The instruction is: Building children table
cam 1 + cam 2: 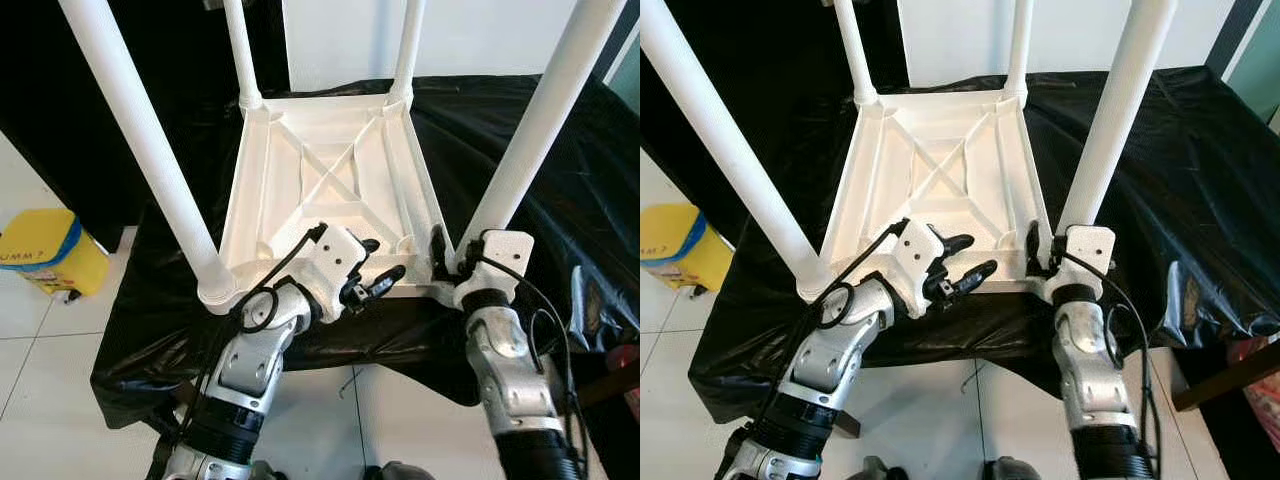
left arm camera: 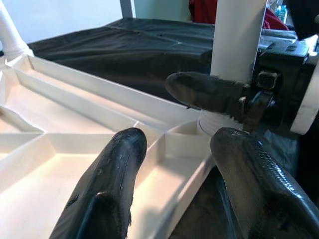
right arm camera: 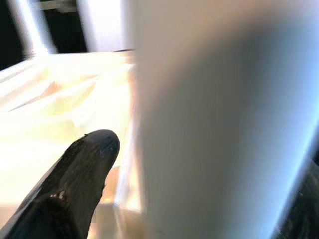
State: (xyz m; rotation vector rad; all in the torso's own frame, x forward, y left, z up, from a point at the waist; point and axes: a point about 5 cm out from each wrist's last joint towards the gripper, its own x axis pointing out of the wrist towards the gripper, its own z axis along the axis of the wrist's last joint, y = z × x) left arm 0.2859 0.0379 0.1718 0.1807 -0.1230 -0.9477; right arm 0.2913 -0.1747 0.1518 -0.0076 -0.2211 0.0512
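A crinkled glossy black sheet [image 1: 520,130] is covering the counter, and the white plastic children's table [image 1: 330,190] is lying on it upside down, ribbed underside showing, four smooth round legs pointing up. At the table's near edge the left pincer [image 1: 378,268] is hovering released. The right pincer [image 1: 447,256] seems to be open around the near-right leg [image 1: 535,130]. A yellow bin [image 1: 45,250] is sitting on the floor beyond the table's left side.

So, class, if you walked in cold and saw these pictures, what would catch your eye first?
An upside-down white table lies on a black cloth, its four legs pointing upward. At the near right corner, the right gripper stands open around the base of one leg, while the left gripper hovers open over the near rim. A yellow container sits on the floor at left.
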